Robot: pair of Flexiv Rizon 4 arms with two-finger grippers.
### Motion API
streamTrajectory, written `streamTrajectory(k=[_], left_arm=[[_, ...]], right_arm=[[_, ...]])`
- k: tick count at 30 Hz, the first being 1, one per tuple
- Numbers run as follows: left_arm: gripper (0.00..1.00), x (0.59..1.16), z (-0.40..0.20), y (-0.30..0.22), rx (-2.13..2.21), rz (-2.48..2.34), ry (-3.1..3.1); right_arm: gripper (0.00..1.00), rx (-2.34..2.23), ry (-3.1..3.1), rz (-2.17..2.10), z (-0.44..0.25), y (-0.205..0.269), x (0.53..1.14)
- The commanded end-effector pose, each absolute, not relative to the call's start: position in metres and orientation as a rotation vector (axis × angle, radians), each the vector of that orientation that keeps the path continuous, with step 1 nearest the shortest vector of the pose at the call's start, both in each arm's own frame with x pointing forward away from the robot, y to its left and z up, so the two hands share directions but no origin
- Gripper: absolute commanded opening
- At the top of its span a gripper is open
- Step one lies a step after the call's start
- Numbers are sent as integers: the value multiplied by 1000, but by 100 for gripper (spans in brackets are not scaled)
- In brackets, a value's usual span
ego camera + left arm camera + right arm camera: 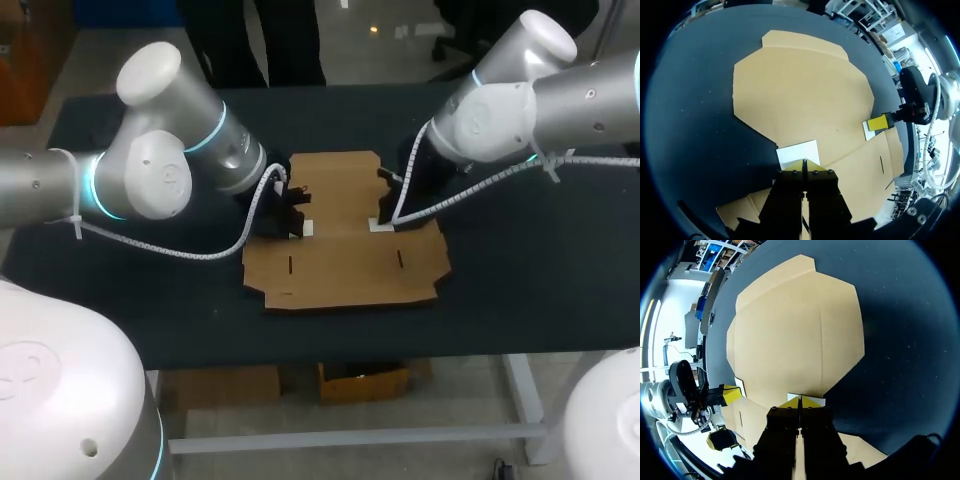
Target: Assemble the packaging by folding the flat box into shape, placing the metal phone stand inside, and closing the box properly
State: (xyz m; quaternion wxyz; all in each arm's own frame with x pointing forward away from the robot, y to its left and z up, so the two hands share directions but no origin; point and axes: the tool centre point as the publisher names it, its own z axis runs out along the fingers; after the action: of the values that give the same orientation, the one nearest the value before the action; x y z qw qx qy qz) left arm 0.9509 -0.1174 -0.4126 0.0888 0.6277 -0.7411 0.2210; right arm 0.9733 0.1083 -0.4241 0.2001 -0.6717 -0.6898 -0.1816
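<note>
The flat brown cardboard box (345, 255) lies unfolded in the middle of the dark table, also seen in the left wrist view (805, 95) and the right wrist view (795, 335). My left gripper (300, 222) is shut, and its yellow tips (805, 163) rest on a small white patch (796, 151) at the box's left notch. My right gripper (386, 214) is shut too, its tips (800, 400) down at a white patch (381, 226) at the right notch. Each wrist view shows the other gripper across the cardboard (882, 122) (731, 394). No metal phone stand shows in any view.
The dark table cover (520, 290) lies bare around the cardboard, with room toward the front edge and both sides. Cable looms hang from both arms over the box's left (255, 215) and right (450, 200) edges.
</note>
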Motion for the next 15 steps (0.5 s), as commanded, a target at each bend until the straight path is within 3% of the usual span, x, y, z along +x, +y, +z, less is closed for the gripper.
streamTrajectory(k=[1,15], left_arm=[[0,952,-419,-119,1889,637,-2208],[0,952,-371,-82,2006,674,-2154]], right_arm=[[0,-1883,-1932,-531,-424,106,973],[0,-1932,-1869,-694,-387,68,964]])
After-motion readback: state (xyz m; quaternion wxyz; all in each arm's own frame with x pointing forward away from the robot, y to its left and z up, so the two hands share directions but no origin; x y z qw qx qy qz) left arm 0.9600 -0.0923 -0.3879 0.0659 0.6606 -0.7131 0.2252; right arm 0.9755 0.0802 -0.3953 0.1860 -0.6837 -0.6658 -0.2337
